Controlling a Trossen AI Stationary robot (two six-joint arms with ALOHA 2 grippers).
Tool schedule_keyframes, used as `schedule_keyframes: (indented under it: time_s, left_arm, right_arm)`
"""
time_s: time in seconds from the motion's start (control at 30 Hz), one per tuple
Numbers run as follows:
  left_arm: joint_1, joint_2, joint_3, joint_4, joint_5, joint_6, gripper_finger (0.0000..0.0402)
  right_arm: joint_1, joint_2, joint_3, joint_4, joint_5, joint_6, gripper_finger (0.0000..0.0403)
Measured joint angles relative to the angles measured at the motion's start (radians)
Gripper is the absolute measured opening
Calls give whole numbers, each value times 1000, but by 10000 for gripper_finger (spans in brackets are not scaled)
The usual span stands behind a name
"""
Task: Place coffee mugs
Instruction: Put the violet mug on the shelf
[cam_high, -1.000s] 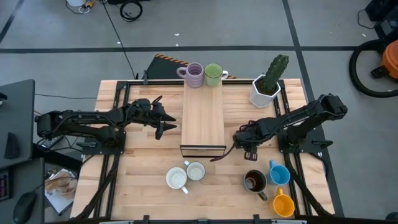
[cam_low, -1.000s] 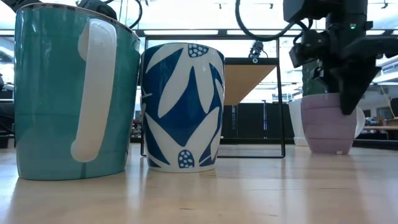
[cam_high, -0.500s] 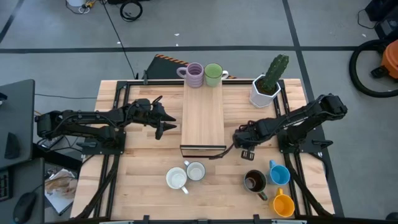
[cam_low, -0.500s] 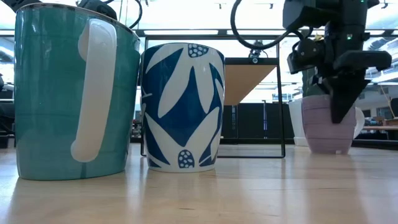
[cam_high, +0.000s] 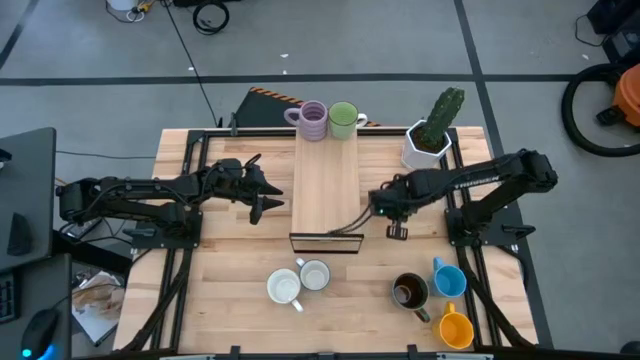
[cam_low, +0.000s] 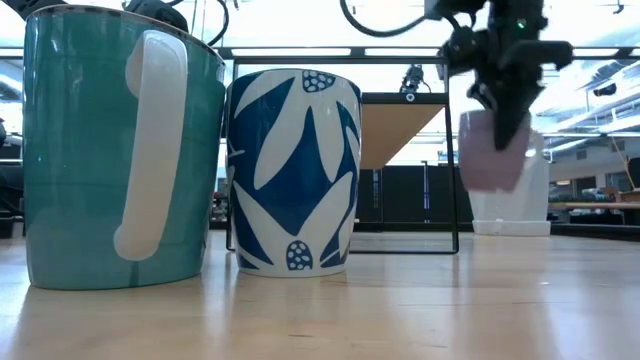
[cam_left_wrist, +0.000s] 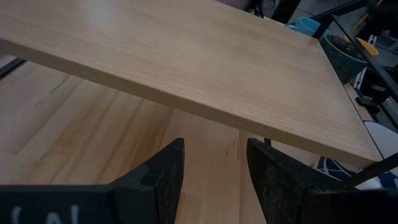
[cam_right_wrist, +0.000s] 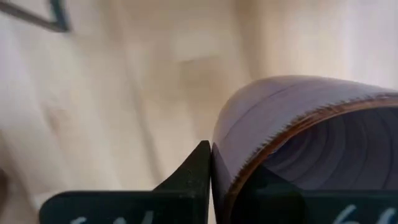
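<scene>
**Lilac mug lifted toward the wooden stand as second arm waits**

At the left of the table, the left gripper (cam_high: 262, 190) waits beside the raised wooden stand (cam_high: 327, 190), its fingers (cam_left_wrist: 163, 171) parted with nothing between them and the stand's top board ahead. On the stand's far end stand a lilac mug (cam_high: 312, 120) and a light green mug (cam_high: 343, 119). Two white mugs (cam_high: 298, 282) sit together on the table in front of the stand. Just off the stand's right edge, the right gripper (cam_high: 385, 206) carries a second lilac mug (cam_low: 492, 148) clear of the table, one finger (cam_right_wrist: 198, 168) pressed against the outside of its wall, the mug's rim clenched. Farther right, the brown mug (cam_high: 409, 292), blue mug (cam_high: 450, 277) and orange mug (cam_high: 455, 329) remain on the table. The step in hand looks like the carry; the next move calls for bringing the mug over the stand's top and setting it down upright before releasing.
</scene>
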Motion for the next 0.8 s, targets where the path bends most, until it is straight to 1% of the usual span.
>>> schedule_keyframes:
  time_s: [0.1, 0.33, 0.43, 0.5, 0.6, 0.8]
  left_arm:
    - [0, 0, 0, 0, 0, 1, 180]
    - [0, 0, 0, 0, 0, 26, 180]
    - [2, 0, 0, -35, -27, 45, 180]
    - [12, -17, -1, -88, -50, 91, 180]
    - [27, -52, -1, -122, -102, 143, 180]
    - [37, -172, -2, -119, -131, 210, 180]
  right_arm:
    - [-36, 0, 96, -63, 48, -49, 37]
    - [-126, 6, 284, -94, 42, -153, 32]
    - [-155, 33, 367, -103, 26, -179, 32]
    - [-167, 66, 429, -99, 6, -203, 32]
    - [-178, 143, 534, -115, -19, -239, 32]
    - [-204, 296, 743, -187, -21, -280, 33]
